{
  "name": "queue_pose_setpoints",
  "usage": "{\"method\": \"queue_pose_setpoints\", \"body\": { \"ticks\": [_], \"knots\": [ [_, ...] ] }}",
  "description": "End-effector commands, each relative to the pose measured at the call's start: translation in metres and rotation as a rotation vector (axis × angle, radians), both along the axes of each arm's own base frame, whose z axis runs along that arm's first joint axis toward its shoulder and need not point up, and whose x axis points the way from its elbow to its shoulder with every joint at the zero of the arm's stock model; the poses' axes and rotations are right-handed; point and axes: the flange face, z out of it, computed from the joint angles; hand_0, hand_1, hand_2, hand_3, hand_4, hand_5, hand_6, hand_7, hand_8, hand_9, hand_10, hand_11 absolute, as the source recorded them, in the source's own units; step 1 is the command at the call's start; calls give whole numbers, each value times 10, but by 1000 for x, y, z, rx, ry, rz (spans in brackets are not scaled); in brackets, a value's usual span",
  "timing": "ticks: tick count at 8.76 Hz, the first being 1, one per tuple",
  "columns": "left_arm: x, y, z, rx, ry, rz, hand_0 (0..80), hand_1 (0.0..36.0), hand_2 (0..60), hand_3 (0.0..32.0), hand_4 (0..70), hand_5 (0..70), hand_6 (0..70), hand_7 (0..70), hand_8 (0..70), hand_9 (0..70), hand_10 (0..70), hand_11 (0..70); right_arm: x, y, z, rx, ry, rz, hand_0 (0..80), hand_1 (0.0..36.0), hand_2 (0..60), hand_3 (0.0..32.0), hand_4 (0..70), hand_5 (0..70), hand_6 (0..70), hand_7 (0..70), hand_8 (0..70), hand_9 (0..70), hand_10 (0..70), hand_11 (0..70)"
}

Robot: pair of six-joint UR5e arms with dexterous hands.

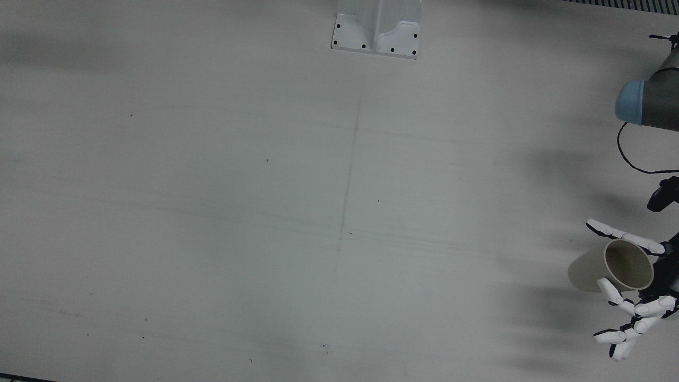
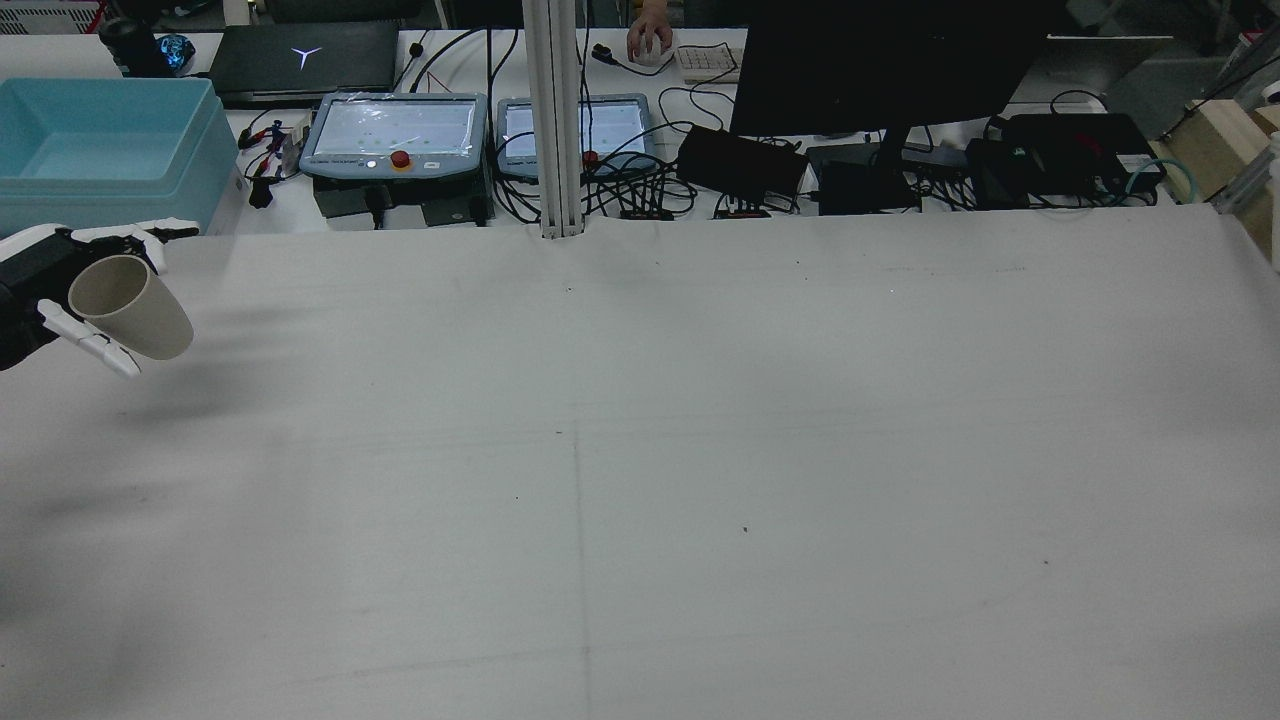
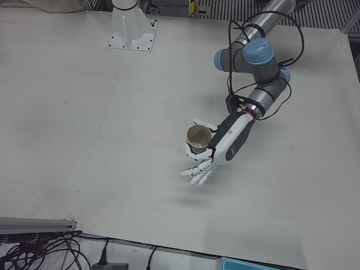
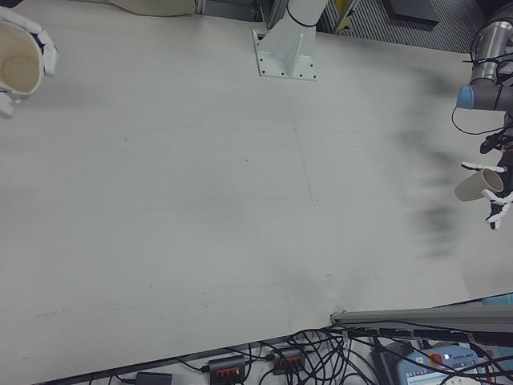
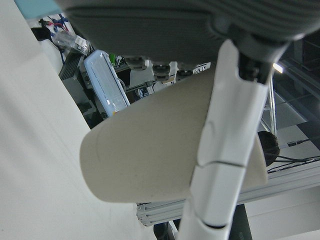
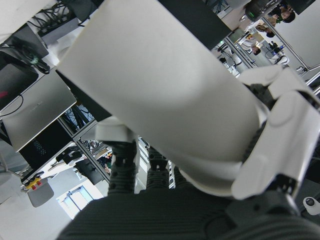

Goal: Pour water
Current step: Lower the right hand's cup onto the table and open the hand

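My left hand is shut on a beige paper cup and holds it tilted on its side above the table, at the table's edge on the robot's left. The same cup shows in the rear view, the left-front view and the left hand view. The cup's inside looks empty. My right hand is shut on a second beige paper cup at the top left corner of the right-front view. That cup fills the right hand view. The two cups are far apart.
A white arm pedestal stands at the table's far middle edge. Beyond the table in the rear view are a blue bin, two teach pendants, cables and a dark monitor.
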Motion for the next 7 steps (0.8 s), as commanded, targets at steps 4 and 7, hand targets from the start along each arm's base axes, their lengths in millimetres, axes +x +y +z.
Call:
{"method": "queue_pose_setpoints", "body": {
  "ticks": [4,7],
  "knots": [
    [-41,35,101,-47,-28,-35,800,196,0,0,543,700,110,205,70,47,14,38,-77,-65,208,-68,23,-57,466,161,463,0,162,461,447,569,390,530,700,700],
    [-45,45,116,-48,-35,-35,800,194,0,0,535,700,108,203,70,48,14,39,-156,-95,282,-75,32,-38,464,128,326,0,147,402,403,516,358,491,700,700]
  ]
}}
